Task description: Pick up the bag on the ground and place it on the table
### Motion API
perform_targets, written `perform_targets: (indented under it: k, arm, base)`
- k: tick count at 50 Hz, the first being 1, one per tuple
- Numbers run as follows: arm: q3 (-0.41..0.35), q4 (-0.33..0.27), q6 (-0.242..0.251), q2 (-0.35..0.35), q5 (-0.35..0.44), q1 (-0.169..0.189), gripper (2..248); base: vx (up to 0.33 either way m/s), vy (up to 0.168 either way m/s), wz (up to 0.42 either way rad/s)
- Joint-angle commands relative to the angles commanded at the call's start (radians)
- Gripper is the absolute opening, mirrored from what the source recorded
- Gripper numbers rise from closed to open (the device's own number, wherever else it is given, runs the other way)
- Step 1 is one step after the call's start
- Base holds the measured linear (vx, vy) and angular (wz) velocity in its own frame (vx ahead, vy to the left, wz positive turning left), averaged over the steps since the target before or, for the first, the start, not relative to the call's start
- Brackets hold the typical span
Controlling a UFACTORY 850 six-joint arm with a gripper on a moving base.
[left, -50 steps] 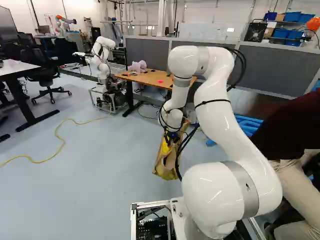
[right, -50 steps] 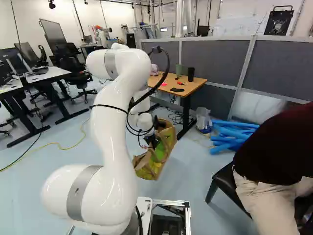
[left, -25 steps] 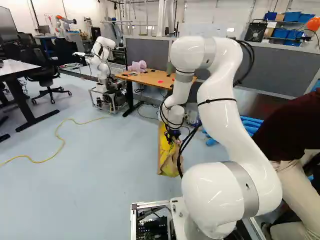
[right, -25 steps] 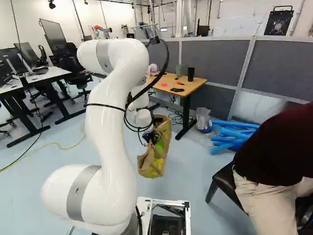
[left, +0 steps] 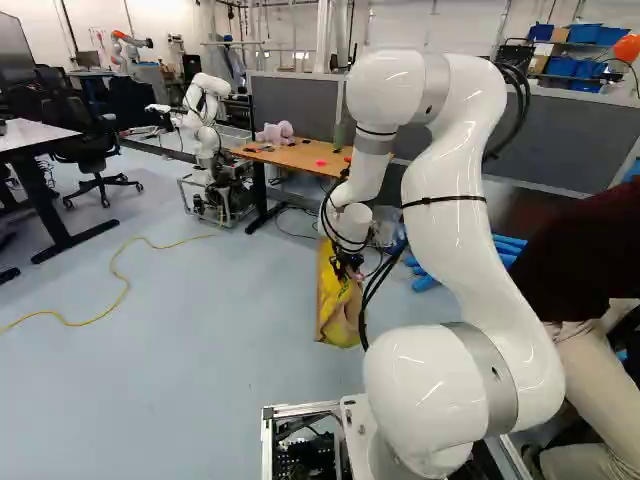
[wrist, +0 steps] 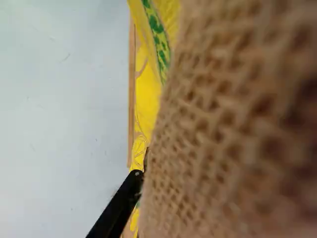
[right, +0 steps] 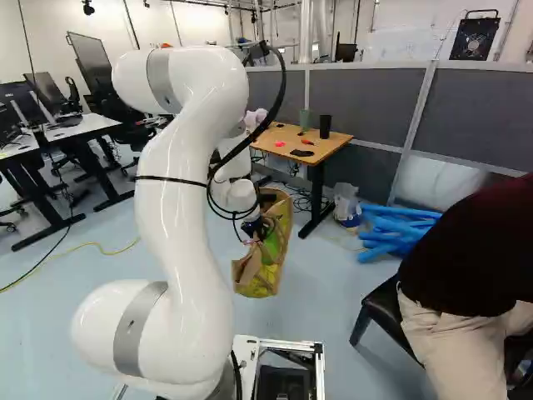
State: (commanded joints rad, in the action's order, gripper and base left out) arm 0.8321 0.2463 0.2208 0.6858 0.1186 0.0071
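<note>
At the middle of the right base view, my gripper (right: 258, 231) is shut on the upper part of the bag (right: 268, 262), a brown burlap one with yellow and green on its side. The bag hangs beneath, tilted, and looks clear of the floor. In the wrist view one black finger of the gripper (wrist: 134, 184) shows against the bag's burlap (wrist: 213, 129); the weave hides the other. The wooden table (right: 333, 147) stands beyond the bag, its top higher than the bag's rim.
On the table are a dark cup (right: 325, 126), a pink plush toy (left: 274, 133) and small items. Blue tubes (right: 396, 229) and a clear bag (right: 346, 205) lie right of it. A seated person is close at the right. Another robot (left: 205, 120) stands left of the table.
The arm's upper joints have risen and its wrist has lifted somewhat. The bag has come up with the gripper, swinging and turning as it hangs. The base has not moved.
</note>
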Motion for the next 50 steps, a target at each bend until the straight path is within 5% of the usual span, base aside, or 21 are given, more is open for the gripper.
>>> perform_targets:
  k: [50]
  arm:
    - [-0.094, 0.000, 0.000, -0.198, -0.014, 0.000, 22]
  base:
    - [0.000, 0.000, 0.000]
